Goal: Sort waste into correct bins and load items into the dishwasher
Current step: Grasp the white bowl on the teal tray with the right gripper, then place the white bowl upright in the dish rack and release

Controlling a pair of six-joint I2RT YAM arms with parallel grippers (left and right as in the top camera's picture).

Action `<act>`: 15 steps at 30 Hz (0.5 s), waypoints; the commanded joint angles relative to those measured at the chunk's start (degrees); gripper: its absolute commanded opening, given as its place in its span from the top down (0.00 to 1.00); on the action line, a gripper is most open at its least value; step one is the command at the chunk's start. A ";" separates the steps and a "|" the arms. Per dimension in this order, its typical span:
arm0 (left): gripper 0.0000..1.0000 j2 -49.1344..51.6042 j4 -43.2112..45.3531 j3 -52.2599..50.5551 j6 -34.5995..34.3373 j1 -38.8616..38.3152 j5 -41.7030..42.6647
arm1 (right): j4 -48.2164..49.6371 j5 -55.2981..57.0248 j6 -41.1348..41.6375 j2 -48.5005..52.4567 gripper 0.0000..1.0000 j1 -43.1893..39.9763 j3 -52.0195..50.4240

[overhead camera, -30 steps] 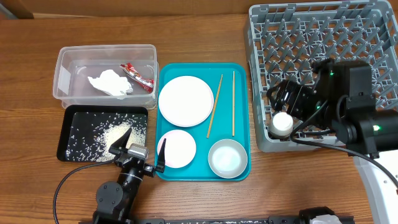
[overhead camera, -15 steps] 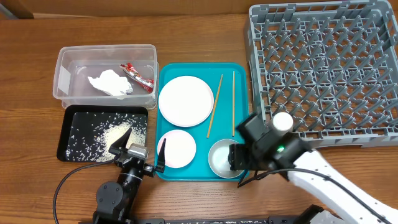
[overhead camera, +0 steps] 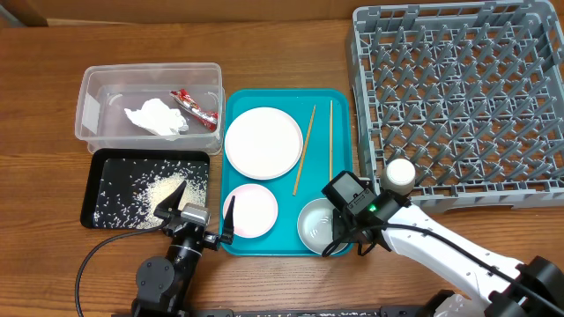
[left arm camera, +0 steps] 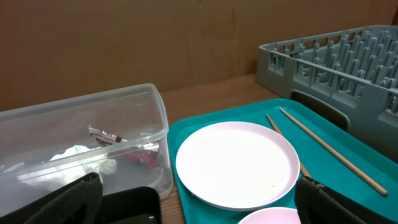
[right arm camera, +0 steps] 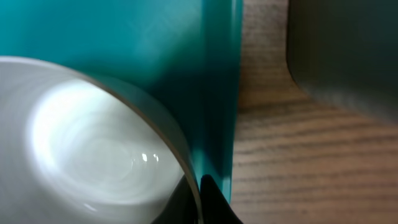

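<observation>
My right gripper (overhead camera: 340,231) (right arm camera: 200,186) is shut on the right rim of the whitish bowl (overhead camera: 315,225) (right arm camera: 93,149), at the teal tray's near right corner. The small white cup (overhead camera: 400,173) stands in the near left corner of the grey dishwasher rack (overhead camera: 458,88). On the tray lie the white plate (overhead camera: 263,142) (left arm camera: 236,163), the pink bowl (overhead camera: 251,210) and two chopsticks (overhead camera: 304,150). My left gripper (overhead camera: 203,207) (left arm camera: 199,208) hangs open and empty by the tray's near left edge.
The teal tray (overhead camera: 282,101) sits mid-table. The clear tub (overhead camera: 115,92) holds the red wrapper (overhead camera: 194,107) and white tissue (overhead camera: 156,118). The black tray (overhead camera: 110,180) in front of it holds loose rice (overhead camera: 163,187).
The right arm left the cup in the rack's corner, swung down to the tray and shut its jaws on the whitish bowl's rim. The left arm stayed still.
</observation>
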 commanded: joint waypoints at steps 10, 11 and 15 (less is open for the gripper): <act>0.00 -0.50 -0.22 -0.20 -0.98 0.39 -0.37 | -9.38 36.54 -6.40 -15.04 0.96 0.11 22.77; 0.00 -0.50 -0.22 -0.20 -0.98 0.39 -0.37 | -8.50 42.66 -6.40 -15.69 0.96 0.11 23.52; 0.00 -0.50 -0.22 -0.20 -0.98 0.39 -0.37 | -5.44 62.10 -6.40 -15.17 0.96 -1.60 23.50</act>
